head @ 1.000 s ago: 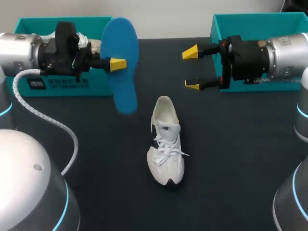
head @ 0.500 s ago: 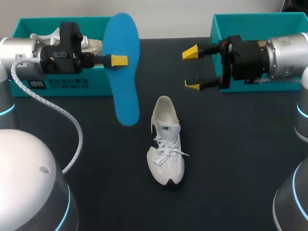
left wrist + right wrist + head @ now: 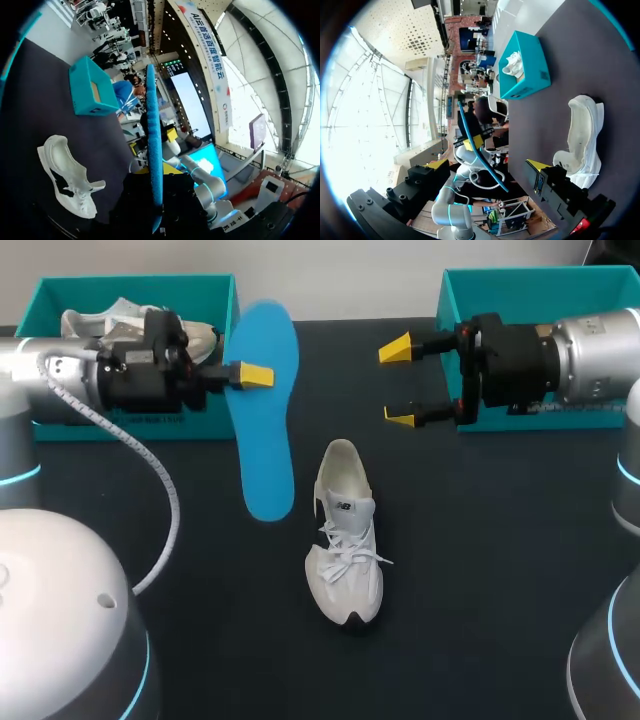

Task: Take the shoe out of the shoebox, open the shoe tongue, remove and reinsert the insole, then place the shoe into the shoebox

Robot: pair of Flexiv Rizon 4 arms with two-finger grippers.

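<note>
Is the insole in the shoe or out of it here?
Out. The left gripper is shut on the blue insole and holds it in the air, apart from the white shoe, which sits on the table.

This is a robot test bench: a dark table point(image 3: 480, 570), left arm point(image 3: 60, 380) at 9 o'clock, right arm point(image 3: 590, 355) at 3, teal shoebox point(image 3: 215, 415) at 10, second shoebox point(image 3: 600, 280) at 2.
</note>
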